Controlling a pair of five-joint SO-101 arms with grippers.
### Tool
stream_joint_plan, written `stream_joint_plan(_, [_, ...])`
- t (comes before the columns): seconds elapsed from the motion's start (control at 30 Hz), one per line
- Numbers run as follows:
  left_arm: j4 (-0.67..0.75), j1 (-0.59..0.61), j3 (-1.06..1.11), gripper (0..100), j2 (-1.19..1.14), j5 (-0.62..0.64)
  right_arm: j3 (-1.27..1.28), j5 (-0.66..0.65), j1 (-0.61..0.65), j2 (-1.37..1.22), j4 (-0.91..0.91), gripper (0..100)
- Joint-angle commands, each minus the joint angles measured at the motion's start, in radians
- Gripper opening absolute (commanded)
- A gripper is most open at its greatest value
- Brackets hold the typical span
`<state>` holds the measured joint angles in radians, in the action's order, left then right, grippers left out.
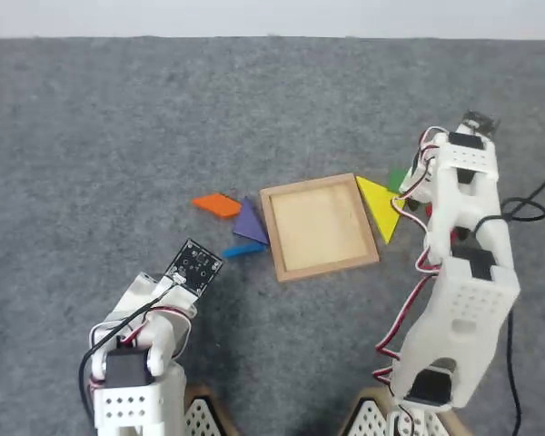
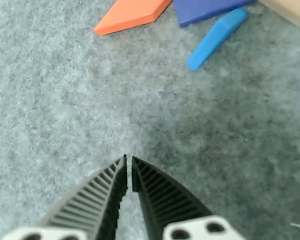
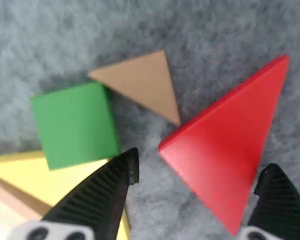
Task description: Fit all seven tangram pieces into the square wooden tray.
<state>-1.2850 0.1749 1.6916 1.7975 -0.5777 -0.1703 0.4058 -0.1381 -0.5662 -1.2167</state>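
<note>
— Where is the tray?

— The square wooden tray [image 1: 302, 189] lies flat on the grey carpet [image 1: 118, 118] between the two arms, turned slightly askew. All seven pieces lie on the carpet outside it.

— Which pieces are on the left arm's side of the tray?

— Three. The purple triangle [image 1: 249, 222] is just beside that edge of the tray. The orange parallelogram [image 1: 218, 205] is just beside the purple one, on the side away from the tray. The light blue piece [image 1: 242, 249] lies near the tray's corner on that side and looks like a narrow bar.

— And the other side?

— The yellow triangle [image 1: 380, 204] lies against the tray's opposite edge. The green square [image 3: 75, 125] sits just past it, farther from the tray; I cannot tell whether the two touch or overlap. The tan triangle [image 3: 140, 82] has a corner at the green square. The red triangle [image 3: 230, 145] is farthest from the tray, apart from the yellow one, with one corner close to the tan one.

— The grippers?

— The left gripper [image 2: 129, 162] is over bare carpet, well back from the tray and its three nearby pieces. Its jaws are drawn together to a thin slit with nothing between them. The right gripper [image 3: 200, 172] is beyond the tray's yellow-triangle edge with its jaws spread wide. One finger is by the yellow triangle and the other is past the red triangle, so part of the red piece lies between them. I cannot tell whether either finger touches anything.
</note>
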Motion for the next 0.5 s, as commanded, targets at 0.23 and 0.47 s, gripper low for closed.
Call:
stream_joint_plan(0.23, [-0.011,0.005,-0.008,1,0.018,-0.014,-0.11,0.103,-0.033,-0.012,-0.03,37.0])
stream_joint_plan(0.47, [-0.011,0.005,-0.008,1,0.018,-0.014,-0.107,0.204,-0.036,-0.013,-0.025,36.9])
